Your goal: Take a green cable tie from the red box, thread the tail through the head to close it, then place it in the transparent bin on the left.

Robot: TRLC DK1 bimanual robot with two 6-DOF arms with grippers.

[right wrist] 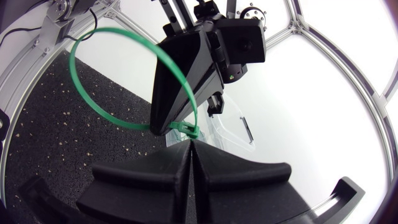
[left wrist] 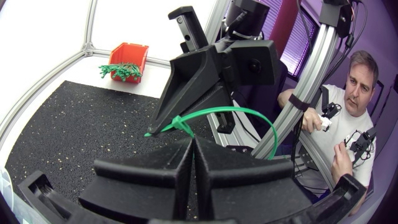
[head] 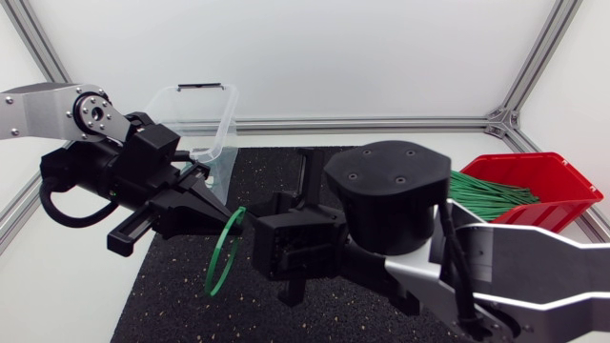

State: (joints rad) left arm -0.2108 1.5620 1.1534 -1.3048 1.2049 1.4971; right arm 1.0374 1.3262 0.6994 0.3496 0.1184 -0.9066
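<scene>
A green cable tie (head: pixel 223 252) hangs as a closed loop above the black mat, between my two grippers. My left gripper (head: pixel 221 211) comes in from the left, shut on the tie near its head. In the left wrist view its fingertips (left wrist: pixel 191 146) pinch the strap just under the head (left wrist: pixel 180 123). My right gripper (head: pixel 257 233) meets it from the right. In the right wrist view it (right wrist: pixel 189 147) is shut on the tie right at the head (right wrist: pixel 186 129), with the loop (right wrist: pixel 118 46) arching away past the left gripper's fingers (right wrist: pixel 180 87).
The red box (head: pixel 548 181) with several green ties (head: pixel 486 191) stands at the back right. The transparent bin (head: pixel 212 119) is at the back left, behind my left arm. A black speckled mat (head: pixel 172 295) covers the table's middle.
</scene>
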